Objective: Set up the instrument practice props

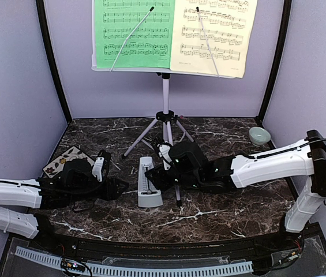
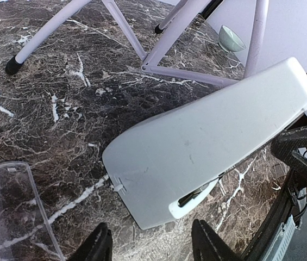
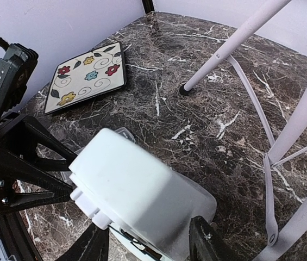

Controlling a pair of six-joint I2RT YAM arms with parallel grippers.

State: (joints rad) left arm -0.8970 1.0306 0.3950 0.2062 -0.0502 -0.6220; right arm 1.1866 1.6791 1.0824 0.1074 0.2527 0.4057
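Top external view first, since it covers most of the job: the music stand (image 1: 165, 92) is up on its tripod at the back of the table (image 1: 226, 210). The green sheet (image 1: 134, 32) and the pale-yellow sheet (image 1: 214, 32) sit side by side on its desk, each with a wire arm lying across it. I'd call that part done. What's left is the metronome (image 1: 150, 196). It's lying on its back just in front of the stand's legs, between my two arms, not standing upright the way you'd want for practice.

From the left wrist cam, the left gripper (image 2: 150, 235) has its fingers spread with nothing between them. The metronome's near corner sits just ahead of the tips, so that one's open and holding nothing. There's also a clear cover (image 2: 20, 212) flat on the marble just off to the side, well clear of the fingers. I'm guessing it's the metronome's front cover, but I can't say for sure.

The right gripper (image 3: 148, 235) has a finger on either side of one end of the metronome. I honestly can't tell from the wrist cam whether it's squeezing or just sitting loosely around it.

So by my reckoning it's roughly two thirds done. The metronome needs tipping up onto its base, probably next to the stand. The floral tile (image 1: 64, 161) and the bowl (image 1: 259, 135) are off at the edges and aren't part of this.
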